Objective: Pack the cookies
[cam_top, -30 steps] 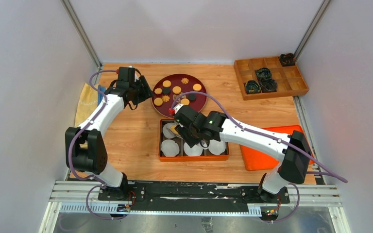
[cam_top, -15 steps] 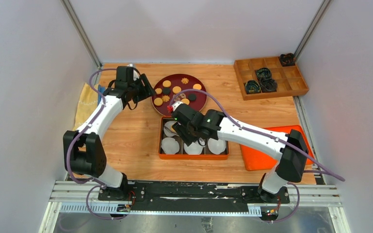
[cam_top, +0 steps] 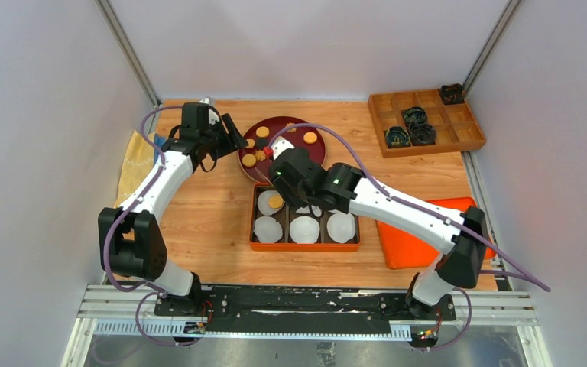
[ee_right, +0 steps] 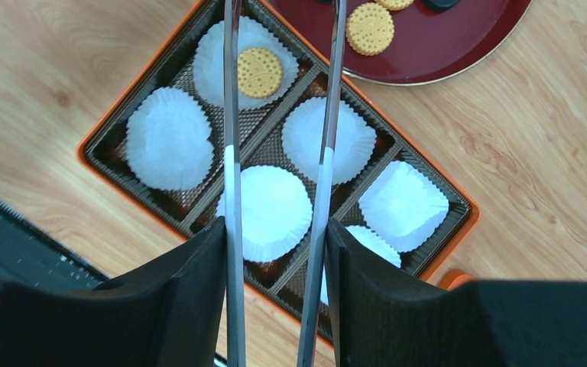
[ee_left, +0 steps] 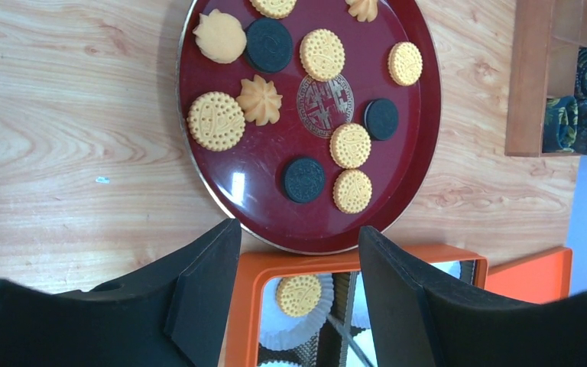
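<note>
1. Top external view: a dark red plate [cam_top: 275, 121] sits on the wooden table [cam_top: 206, 222]. Most of the cookies [cam_top: 310, 138] lie on it, golden ones mixed with dark ones.
2. Just nearer than the plate is an orange tray [cam_top: 304, 247] with six compartments, each lined with a white paper cup [cam_top: 306, 229].
3. One golden round cookie [cam_top: 275, 202] lies in the cup of the tray's far-left compartment.
4. The left gripper [ee_left: 298, 233] hangs over the plate's left edge. Its black fingers are spread wide with nothing between them.
5. The left wrist view shows three dark cookies [ee_left: 303, 180] on the plate, along with flower-shaped cookies [ee_left: 260, 99] and dotted round ones.
6. The right gripper [ee_right: 275, 237] is above the tray and carries two long thin metal blades [ee_right: 233, 191]. The blades run side by side with a gap and pinch nothing. The packed cookie shows between them, but it lies below in its cup.
7. A wooden divider box [cam_top: 428, 147] with dark coiled items stands at the far right. An orange board [cam_top: 413, 248] lies right of the tray, and a yellow cloth [cam_top: 134, 164] lies at the left edge.
</note>
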Tool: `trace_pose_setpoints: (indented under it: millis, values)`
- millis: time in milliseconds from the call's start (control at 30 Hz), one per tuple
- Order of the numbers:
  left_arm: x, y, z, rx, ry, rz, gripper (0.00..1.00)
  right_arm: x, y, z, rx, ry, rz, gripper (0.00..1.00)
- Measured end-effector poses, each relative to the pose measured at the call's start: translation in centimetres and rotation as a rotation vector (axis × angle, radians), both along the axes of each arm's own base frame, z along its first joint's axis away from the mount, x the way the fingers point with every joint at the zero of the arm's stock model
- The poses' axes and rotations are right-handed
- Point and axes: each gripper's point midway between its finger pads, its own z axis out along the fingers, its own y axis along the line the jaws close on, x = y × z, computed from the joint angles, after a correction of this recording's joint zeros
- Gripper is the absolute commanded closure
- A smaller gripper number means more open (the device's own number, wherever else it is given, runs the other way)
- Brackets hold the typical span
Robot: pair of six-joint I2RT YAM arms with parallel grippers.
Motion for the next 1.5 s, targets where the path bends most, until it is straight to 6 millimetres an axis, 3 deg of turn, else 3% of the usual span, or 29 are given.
trace_pose_setpoints:
  millis: [167,333,500,667,1233,1500]
  values:
    - [0.0,0.0,0.0,0.0,-0.003,0.0,0.36,3.1,0.3,-2.5,-0.047,0.002,-0.051,0.52]
    - [0.1,0.0,0.1,0.001,-0.004,0.0,0.37,7.9,-0.9,-5.5,-0.073,0.032,-0.143,0.51]
    - [0.1,0.1,0.0,0.003,-0.003,0.003,0.36,11.9,-1.6,-6.8,-0.045,0.05,-0.197,0.51]
    - [0.0,0.2,-0.1,0.007,0.001,0.007,0.36,14.6,-0.8,-7.1,0.009,0.063,-0.203,0.51]
    - [-0.1,0.3,-0.3,0.014,0.01,0.009,0.36,17.4,0.8,-10.5,0.02,0.121,-0.194,0.5]
    - [-0.1,0.3,-0.4,0.014,0.012,0.009,0.36,18.1,1.1,-11.4,0.012,0.127,-0.201,0.7]
